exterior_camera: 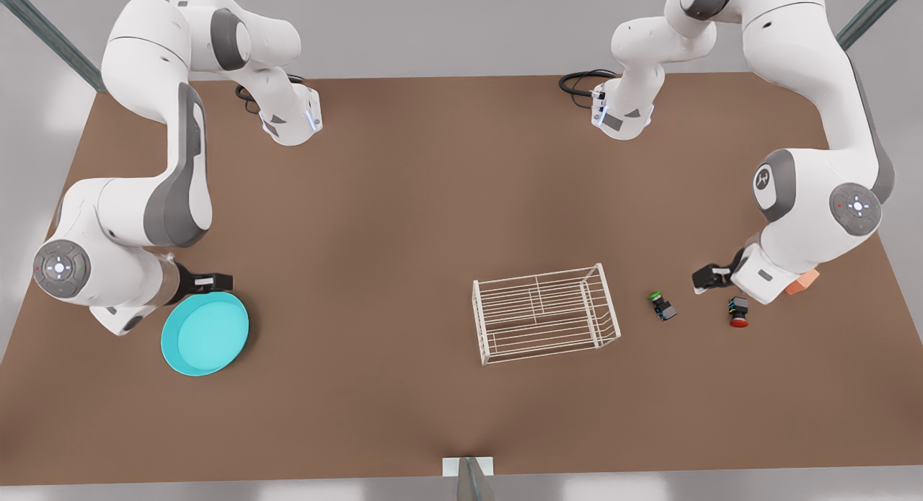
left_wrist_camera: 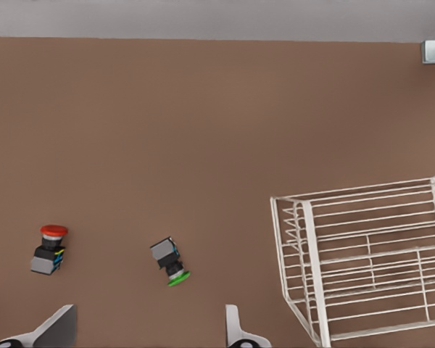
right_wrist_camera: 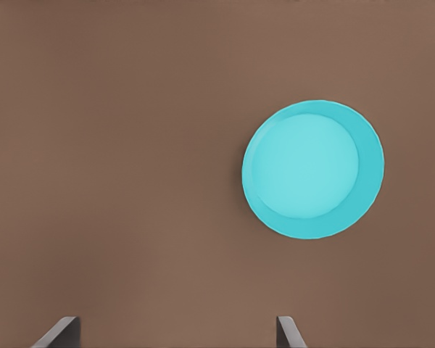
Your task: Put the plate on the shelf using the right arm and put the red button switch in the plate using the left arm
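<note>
The turquoise plate (exterior_camera: 205,334) (right_wrist_camera: 312,169) lies flat on the table at the front view's left. Just behind its rim hovers my right gripper (exterior_camera: 216,281) (right_wrist_camera: 175,332), open and holding nothing. The white wire shelf (exterior_camera: 544,313) (left_wrist_camera: 370,261) stands upright near the table's middle. To its right in the front view lies the red button switch (exterior_camera: 738,312) (left_wrist_camera: 49,249). My left gripper (exterior_camera: 703,279) (left_wrist_camera: 146,330) hangs open above the table, behind the two switches, touching neither.
A green-capped switch (exterior_camera: 661,306) (left_wrist_camera: 171,262) lies tipped over between the shelf and the red one. An orange cube (exterior_camera: 802,281) peeks out from under the left arm's wrist. A small grey post (exterior_camera: 467,466) marks the table's near edge.
</note>
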